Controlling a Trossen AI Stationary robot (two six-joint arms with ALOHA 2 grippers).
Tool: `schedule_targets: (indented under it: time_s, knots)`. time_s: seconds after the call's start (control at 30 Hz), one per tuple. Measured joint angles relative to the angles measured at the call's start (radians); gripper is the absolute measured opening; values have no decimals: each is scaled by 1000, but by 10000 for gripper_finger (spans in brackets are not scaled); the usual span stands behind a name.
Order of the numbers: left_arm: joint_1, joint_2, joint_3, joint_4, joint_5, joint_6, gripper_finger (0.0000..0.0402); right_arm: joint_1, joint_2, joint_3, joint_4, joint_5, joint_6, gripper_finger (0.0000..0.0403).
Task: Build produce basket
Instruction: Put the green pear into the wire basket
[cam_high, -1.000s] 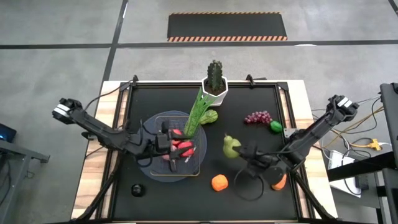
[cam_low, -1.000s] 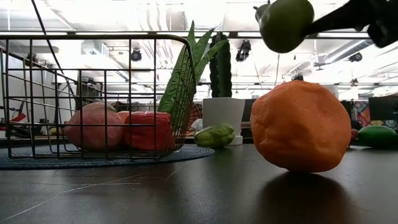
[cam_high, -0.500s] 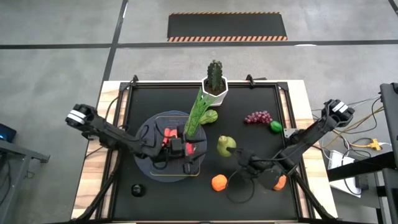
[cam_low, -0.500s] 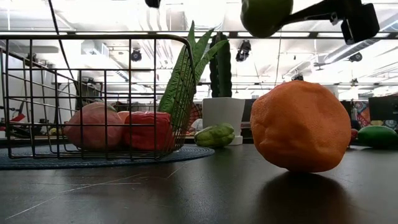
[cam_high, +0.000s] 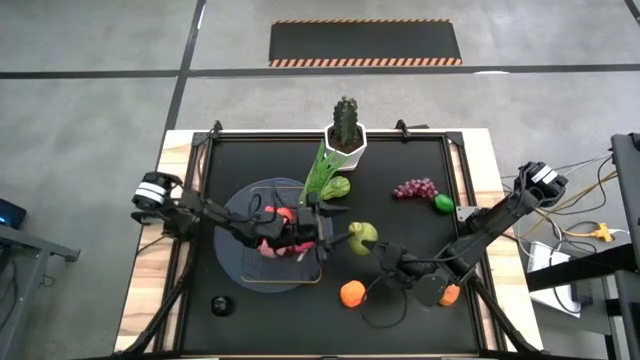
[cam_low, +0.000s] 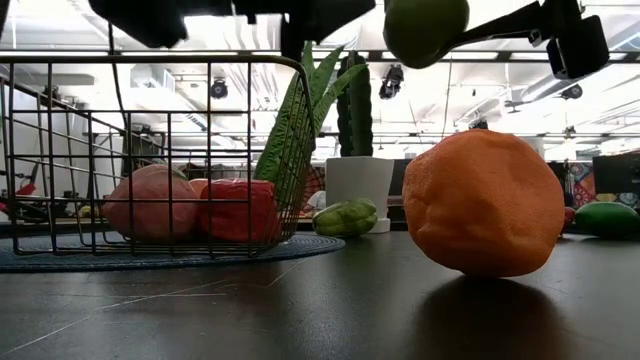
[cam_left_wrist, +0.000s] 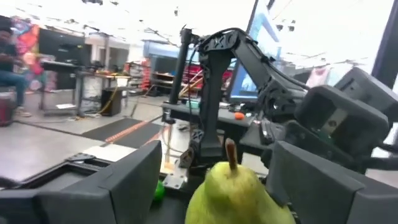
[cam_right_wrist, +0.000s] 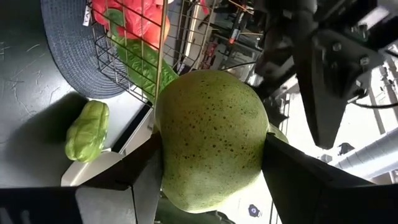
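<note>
The black counter (cam_high: 400, 220) carries a white pot (cam_high: 345, 143) at its far edge. Nearer than the pot and to its left lies a round grey-blue mat (cam_high: 232, 262); purple grapes (cam_high: 414, 187), a green fruit (cam_high: 443, 203) and an orange (cam_high: 352, 293) lie nearer than the pot and to its right.

— What's the floor like around the table?

— Grey concrete (cam_high: 90, 110), with a dark seam running across and another slanting away. Beyond the far side of the table lies a black mat (cam_high: 365, 42) edged in orange-and-black hazard stripes.

— And the table itself?

— Black top (cam_high: 400, 240), pale wood showing along its left edge (cam_high: 150, 290).

— Overhead?

— Open ceiling (cam_low: 200, 30), white pipes and ducts, bright light washing it out.

— Anything further back?

— Workbenches (cam_left_wrist: 106, 81) cluttered with gear, a bright window (cam_left_wrist: 311, 37), the same striped mat on the floor (cam_left_wrist: 121, 129), and a person seated off at the edge (cam_left_wrist: 9, 68).
</note>
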Motion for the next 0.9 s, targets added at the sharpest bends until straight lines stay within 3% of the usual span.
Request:
schedule_targets:
  time_s: [0.17, 0.43, 0.57, 0.8, 0.9]
  knots:
    - [23, 54, 32, 32, 105, -30, 294, 0, 0, 0, 0, 1, 0, 221]
    - [26, 112, 71, 42, 108, -27, 280, 0, -7, 0, 1, 2, 0, 221]
    - [26, 113, 71, 41, 108, -26, 233, 0, -7, 0, 0, 2, 0, 224]
    - [26, 113, 70, 40, 108, -27, 111, -3, -7, 0, -9, 0, -2, 252]
    - [26, 113, 69, 40, 108, -26, 109, -3, -7, 0, -9, -9, -1, 260]
